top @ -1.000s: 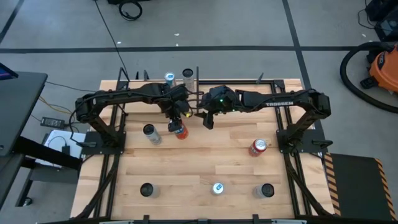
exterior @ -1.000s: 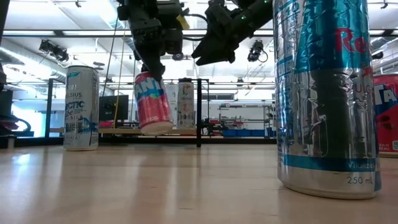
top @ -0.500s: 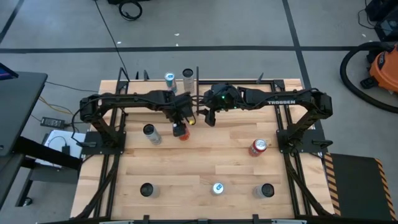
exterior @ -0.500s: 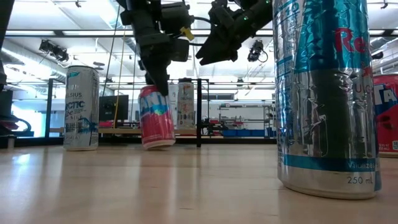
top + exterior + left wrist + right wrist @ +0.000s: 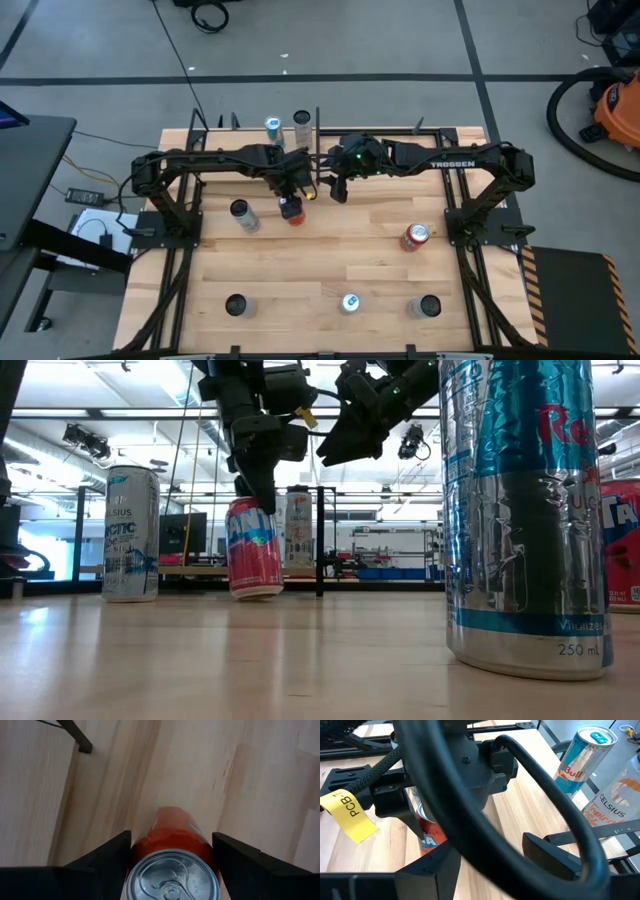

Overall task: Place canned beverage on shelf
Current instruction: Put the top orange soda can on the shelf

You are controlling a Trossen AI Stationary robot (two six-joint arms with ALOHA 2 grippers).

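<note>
Tabletop [image 5: 330, 255] seen from above, taken left to right. Far left of centre, a silver can [image 5: 241, 214] stands upright on the planks; in the low view it shows as a tall pale can [image 5: 131, 533]. Just right of it, the left gripper [image 5: 290, 196] is closed on a red can [image 5: 291, 211]: left wrist view has the two dark fingers [image 5: 107, 852] pressed against both sides of the can's body [image 5: 172, 837], silver lid up. Low view shows the red can [image 5: 253, 548] tilted slightly, its base at or just on the table; contact cannot be told for certain. Behind it, on the shelf [image 5: 380, 135] at the table's far edge, two cans stand upright side by side: a blue-topped one [image 5: 272, 126] and a pale one [image 5: 302, 122]. Right gripper [image 5: 338, 192] hangs above the table just right of the left one, jaws part open, holding nothing. Farther right, another red can [image 5: 416, 236] stands alone. Near edge: three more cans, dark-topped [image 5: 235, 304], blue-topped [image 5: 349, 302], dark-topped [image 5: 429, 306].
</note>
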